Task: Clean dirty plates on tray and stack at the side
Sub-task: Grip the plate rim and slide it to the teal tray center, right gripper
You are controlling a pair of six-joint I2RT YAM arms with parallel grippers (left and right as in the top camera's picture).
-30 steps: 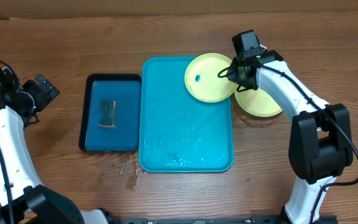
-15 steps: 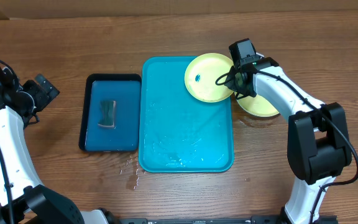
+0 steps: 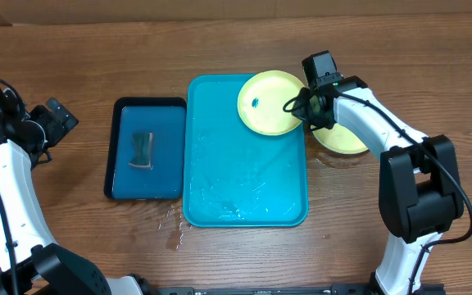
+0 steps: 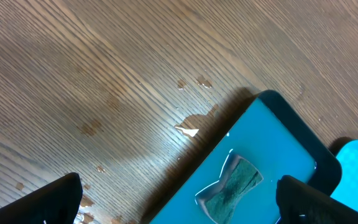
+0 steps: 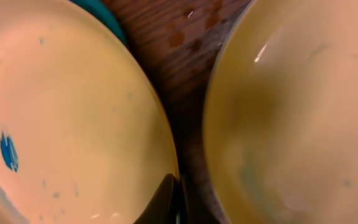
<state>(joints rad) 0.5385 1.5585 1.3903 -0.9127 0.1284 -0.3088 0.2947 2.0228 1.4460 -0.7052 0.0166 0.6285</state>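
Note:
A pale yellow-green plate point(image 3: 270, 102) with a small blue smear lies over the far right corner of the turquoise tray point(image 3: 244, 180). My right gripper point(image 3: 308, 111) is shut on its right rim; the wrist view shows the plate point(image 5: 67, 118) and the finger point(image 5: 166, 202) clamped on its edge. A second yellow-green plate point(image 3: 344, 138) lies on the table just right of the tray, also in the wrist view point(image 5: 297, 118). The light blue plate is out of view. My left gripper point(image 4: 179, 199) is open and empty, above the table's far left.
A smaller dark-blue black-rimmed tray point(image 3: 146, 184) with a sponge point(image 3: 142, 150) stands left of the turquoise tray. Water drops lie on the wood in front of it point(image 3: 174, 225). A cardboard wall point(image 3: 236, 8) runs along the back edge.
My right gripper has pulled the smeared plate a little to the left, further onto the tray. The left arm has not moved.

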